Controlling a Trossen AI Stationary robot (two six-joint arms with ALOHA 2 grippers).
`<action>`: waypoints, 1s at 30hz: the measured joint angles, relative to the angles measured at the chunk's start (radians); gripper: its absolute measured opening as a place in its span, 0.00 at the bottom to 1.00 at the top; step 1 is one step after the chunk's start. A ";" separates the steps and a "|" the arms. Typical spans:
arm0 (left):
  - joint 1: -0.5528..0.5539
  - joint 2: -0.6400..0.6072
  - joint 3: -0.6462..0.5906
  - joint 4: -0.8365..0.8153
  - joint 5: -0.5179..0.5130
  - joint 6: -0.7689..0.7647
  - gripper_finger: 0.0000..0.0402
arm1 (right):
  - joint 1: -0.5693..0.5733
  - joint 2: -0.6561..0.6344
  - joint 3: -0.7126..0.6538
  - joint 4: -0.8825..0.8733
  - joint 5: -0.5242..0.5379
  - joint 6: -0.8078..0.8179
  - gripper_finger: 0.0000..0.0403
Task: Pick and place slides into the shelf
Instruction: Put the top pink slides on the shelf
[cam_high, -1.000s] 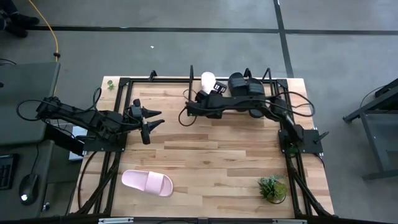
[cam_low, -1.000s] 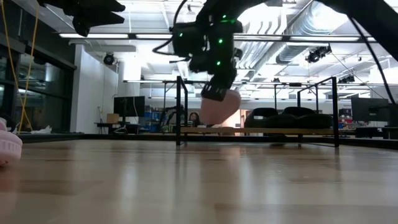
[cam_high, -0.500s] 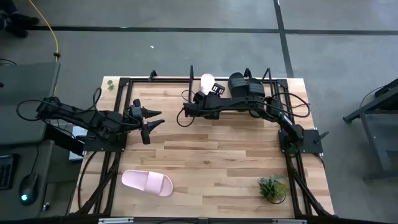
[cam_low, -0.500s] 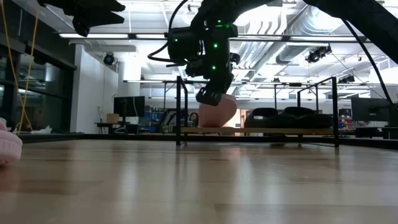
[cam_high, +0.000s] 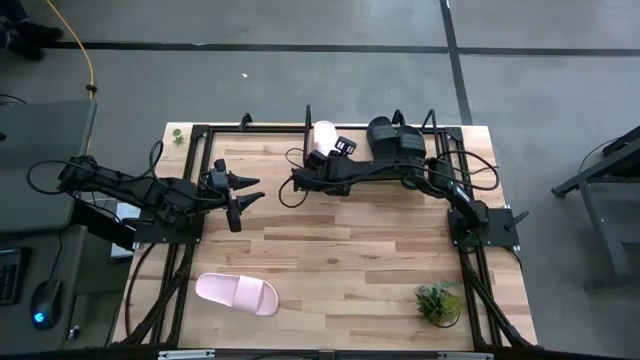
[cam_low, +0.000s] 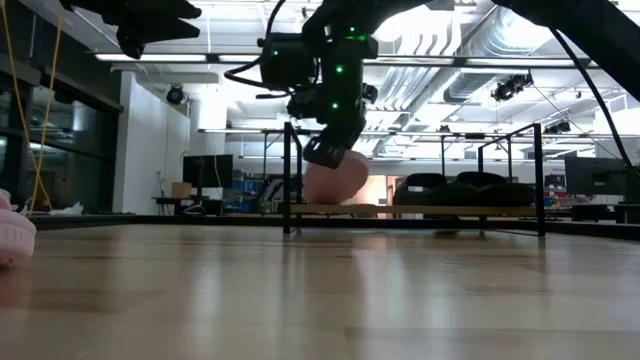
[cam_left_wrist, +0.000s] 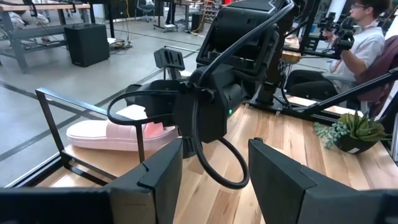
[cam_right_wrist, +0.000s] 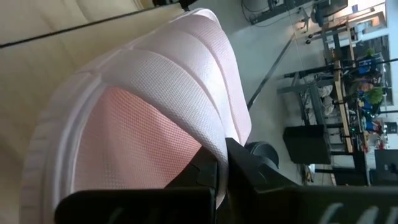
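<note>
My right gripper (cam_high: 325, 158) reaches over the far edge of the table and is shut on a pale pink slide (cam_high: 322, 135) at the left end of the shelf (cam_high: 432, 124). The low view shows this slide (cam_low: 335, 182) just above the shelf's board (cam_low: 480, 210). Two black slides (cam_high: 394, 136) sit on the shelf's right part. A second pink slide (cam_high: 237, 293) lies sole-down near the table's near left corner. My left gripper (cam_high: 246, 194) hovers open over the table's left side, well away from both pink slides. My right gripper pinches the pink slide's broad strap at its edge (cam_right_wrist: 210, 142) between the two fingers (cam_right_wrist: 249, 167). The fingers come from above, slanting toward the far edge. The slide sits about level under the gripper; whether its sole touches the shelf board I cannot tell.
A potted plant (cam_high: 438, 302) stands near the table's near right corner. A black frame (cam_high: 190, 190) edges the table. Bare wood lies across the middle (cam_high: 340, 250). Beyond the table, a person (cam_left_wrist: 364, 37) sits in the room.
My right gripper has carried the pink slide toward the table's left along the shelf, a little further at the shelf's left end, still shut on the strap. The slide has stayed at about the same height.
</note>
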 joint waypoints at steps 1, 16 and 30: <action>0.000 0.000 0.000 0.000 0.000 0.000 0.42 | 0.000 0.000 0.000 0.007 -0.007 -0.006 0.00; 0.000 0.000 0.000 0.000 0.000 0.000 0.42 | 0.002 0.000 0.000 0.068 -0.098 -0.060 0.00; 0.000 0.000 0.000 0.000 0.000 -0.002 0.42 | 0.001 0.000 0.000 0.134 -0.238 -0.145 0.00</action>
